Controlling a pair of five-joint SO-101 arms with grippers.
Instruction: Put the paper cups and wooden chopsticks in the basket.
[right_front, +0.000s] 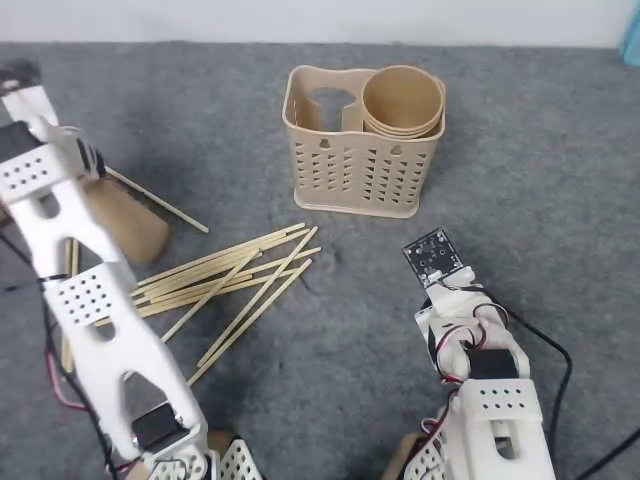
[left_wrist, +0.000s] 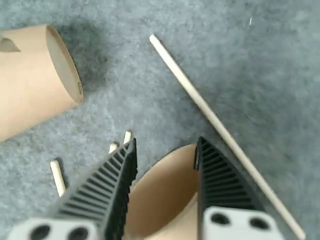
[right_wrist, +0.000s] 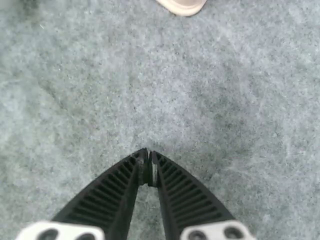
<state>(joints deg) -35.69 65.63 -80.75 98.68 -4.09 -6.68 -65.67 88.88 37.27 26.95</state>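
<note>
The left gripper (left_wrist: 166, 145) has its jaws part open just above the open end of a paper cup (left_wrist: 160, 195). Just past them on the grey carpet (left_wrist: 260, 60) lie a single chopstick (left_wrist: 210, 115) and a second cup (left_wrist: 35, 80), tipped on its side. The right gripper (right_wrist: 149, 167) has its jaws pressed together on nothing, pointing down at the carpet in front of the basket (right_front: 350, 175). Stacked cups (right_front: 402, 100) sit in the basket's right compartment, and a loose heap of chopsticks (right_front: 230, 275) sprawls between the two arms
</note>
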